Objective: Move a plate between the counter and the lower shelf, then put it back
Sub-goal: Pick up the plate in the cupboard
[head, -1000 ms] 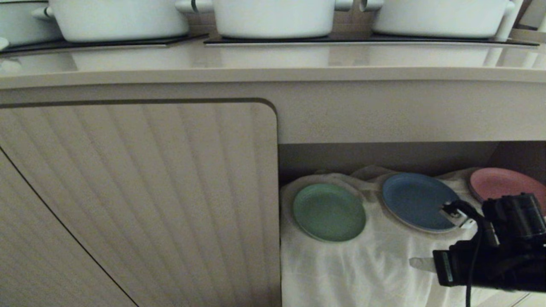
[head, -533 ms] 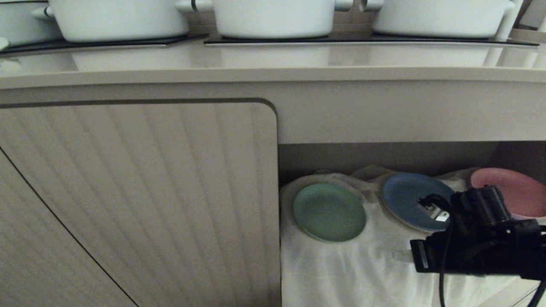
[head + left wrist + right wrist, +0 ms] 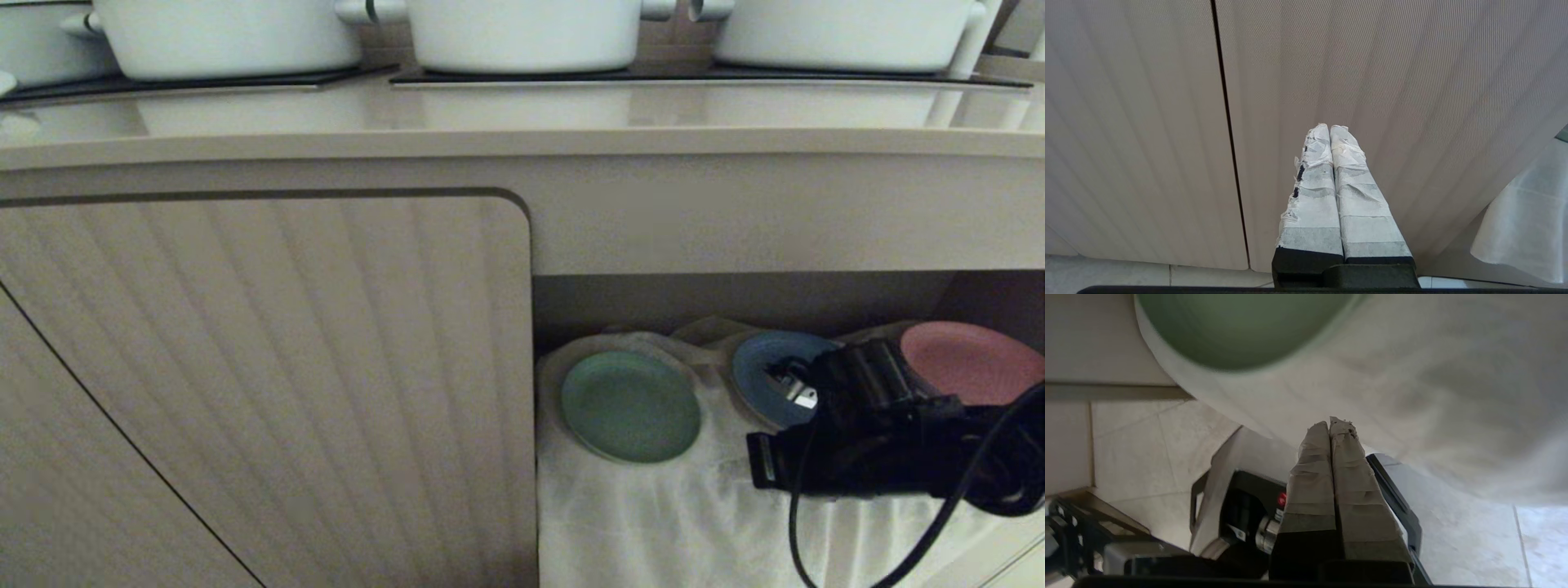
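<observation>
The plate (image 3: pixel 630 406) is lying flat on the white cloth (image 3: pixel 653 523) of the lower shelf (image 3: pixel 735 298), at the left end of the niche, close to the ribbed cabinet door (image 3: pixel 269 384). A dark blue plate (image 3: pixel 759 367) is lying just beside it on the right, and a pink plate (image 3: pixel 971 359) is further right. The tabletop (image 3: pixel 522 122) above is carrying white pots (image 3: pixel 522 33) on black hob panels (image 3: pixel 653 79), and no plate is showing on it.

Several things could go wrong from here, in my judgement. The right claw (image 3: pixel 1331 426) is having its two taped fingers pressed together, holding nothing, so it must be opening before it can be taking the low rim; if it is arriving closed, it will be only pushing the plate over the cloth. The cloth is thin and wrinkled, so it may be sliding or bunching under the plate. The arm is passing over the blue plate, and its cable (image 3: pixel 898 539) is hanging loose in front of the shelf, so one of them could be catching. The niche is low, so lifting too early could be knocking the plate against the edge under the tabletop.

The right arm is reaching in from the right, low before the shelf, its wrist above the blue plate and its claw pointing toward the green plate, which is filling the far part of the wrist view. The left claw (image 3: pixel 1329 130) is also closed and empty, parked facing the cabinet door.
</observation>
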You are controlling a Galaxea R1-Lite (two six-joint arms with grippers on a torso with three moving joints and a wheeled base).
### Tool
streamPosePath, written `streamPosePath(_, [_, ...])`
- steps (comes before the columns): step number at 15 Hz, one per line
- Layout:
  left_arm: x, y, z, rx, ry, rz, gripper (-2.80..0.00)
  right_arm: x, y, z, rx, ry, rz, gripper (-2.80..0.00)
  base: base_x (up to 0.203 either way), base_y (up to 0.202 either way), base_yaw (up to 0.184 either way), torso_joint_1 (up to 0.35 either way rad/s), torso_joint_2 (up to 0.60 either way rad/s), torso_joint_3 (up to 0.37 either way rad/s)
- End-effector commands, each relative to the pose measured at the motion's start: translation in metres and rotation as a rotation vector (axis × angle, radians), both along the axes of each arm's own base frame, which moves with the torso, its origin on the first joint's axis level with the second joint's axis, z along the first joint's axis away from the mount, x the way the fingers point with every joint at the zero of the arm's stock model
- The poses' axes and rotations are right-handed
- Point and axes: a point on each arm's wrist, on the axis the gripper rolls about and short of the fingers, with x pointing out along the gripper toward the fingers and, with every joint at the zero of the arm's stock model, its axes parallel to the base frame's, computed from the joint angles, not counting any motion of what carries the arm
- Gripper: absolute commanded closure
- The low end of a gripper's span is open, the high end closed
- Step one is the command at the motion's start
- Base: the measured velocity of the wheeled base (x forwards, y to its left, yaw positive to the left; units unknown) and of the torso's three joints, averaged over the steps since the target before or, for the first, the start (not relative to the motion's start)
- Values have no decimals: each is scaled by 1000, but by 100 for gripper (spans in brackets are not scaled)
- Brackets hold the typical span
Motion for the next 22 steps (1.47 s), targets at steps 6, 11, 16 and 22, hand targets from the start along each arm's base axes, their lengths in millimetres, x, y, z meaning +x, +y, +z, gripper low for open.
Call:
streamPosePath(6, [0, 0, 0, -1, -2, 0, 0, 22, 8, -5, -4, 3, 0, 0, 0, 0, 0, 0, 0, 0])
streamPosePath(11, [0, 0, 0, -1, -2, 0, 0, 33, 11, -2, -8, 5, -5, -160, 0, 0, 0, 0, 0, 0])
streamPosePath(16, [0, 0, 0, -1, -2, 0, 0, 41, 13, 2, 5, -7, -19, -280, 0, 0, 0, 0, 0, 0])
streamPosePath(22, [0, 0, 0, -1, -2, 2, 0, 58, 19, 3, -50, 26, -69, -280, 0, 0, 0, 0, 0, 0])
